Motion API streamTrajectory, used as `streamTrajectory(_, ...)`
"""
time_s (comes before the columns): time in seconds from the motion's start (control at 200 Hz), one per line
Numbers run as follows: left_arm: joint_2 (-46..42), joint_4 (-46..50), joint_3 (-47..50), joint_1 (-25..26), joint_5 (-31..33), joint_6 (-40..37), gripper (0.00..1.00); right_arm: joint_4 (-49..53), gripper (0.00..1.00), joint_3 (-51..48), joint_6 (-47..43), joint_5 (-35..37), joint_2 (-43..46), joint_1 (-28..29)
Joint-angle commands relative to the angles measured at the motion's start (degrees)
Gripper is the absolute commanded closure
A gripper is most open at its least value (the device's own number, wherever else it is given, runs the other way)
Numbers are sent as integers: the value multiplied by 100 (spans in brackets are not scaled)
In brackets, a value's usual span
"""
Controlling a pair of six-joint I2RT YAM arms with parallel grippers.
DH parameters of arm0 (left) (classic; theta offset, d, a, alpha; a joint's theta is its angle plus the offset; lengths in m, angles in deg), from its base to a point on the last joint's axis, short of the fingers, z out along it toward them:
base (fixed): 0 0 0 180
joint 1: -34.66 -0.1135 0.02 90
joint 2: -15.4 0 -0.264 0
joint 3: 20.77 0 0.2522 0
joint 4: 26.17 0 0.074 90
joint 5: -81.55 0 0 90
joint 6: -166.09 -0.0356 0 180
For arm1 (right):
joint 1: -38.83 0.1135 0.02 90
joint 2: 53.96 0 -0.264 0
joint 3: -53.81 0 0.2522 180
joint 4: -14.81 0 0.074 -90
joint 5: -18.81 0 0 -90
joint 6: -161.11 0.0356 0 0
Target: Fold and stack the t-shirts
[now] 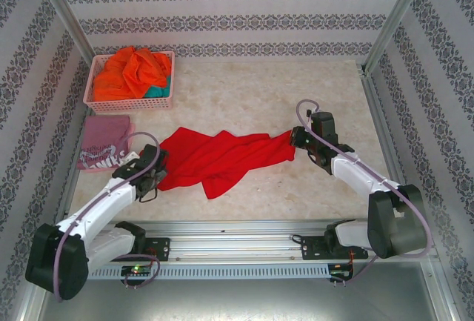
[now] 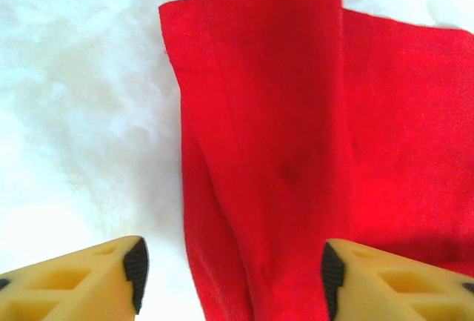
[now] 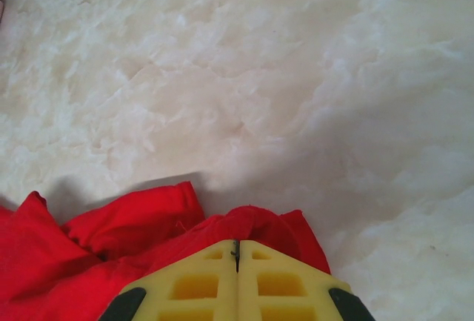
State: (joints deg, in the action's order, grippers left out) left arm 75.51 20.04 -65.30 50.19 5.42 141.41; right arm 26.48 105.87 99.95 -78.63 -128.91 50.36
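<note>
red t-shirt: crumpled across the middle of the desk, reaching from the left arm to the right arm
left end effector: jaws well apart, gripping nothing
left wrist view adds: a lengthwise-folded band of red cloth lies flat on the desk, running between the two yellow fingers; bare marbled desk to its left
right end effector: jaws pressed fully together, pinching the right tip of the red t-shirt
right wrist view adds: red cloth bunches around and beneath the closed fingertips; bare desk beyond
top view adds: jaw gaps too small to judge there; right end of the shirt drawn to a narrow point at the right end effector
maroon t-shirt: flat, white print up, left desk edge, near the left arm
basket: pink lattice, far left corner
orange t-shirt: heaped in the basket
teal t-shirt: peeks out under the orange one at the basket's near right
</note>
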Motion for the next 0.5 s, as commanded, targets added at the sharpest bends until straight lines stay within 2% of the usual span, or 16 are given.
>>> streamTrajectory(0.0, 328, -587, -190, -358, -798, -282, 42, -145, 100, 86, 112, -72, 3, 84)
streamTrajectory(0.16, 809, -1091, -304, -566, -1207, -187, 51, -178, 100, -3, 138, -64, 49, 90)
streamTrajectory(0.255, 969, -1179, -388, -584, -1190, -243, 56, -179, 100, -24, 130, -47, 69, 94)
streamTrajectory(0.495, 1158, -1308, -388, -621, -1132, -318, 62, -182, 100, -7, 131, -47, 43, 100)
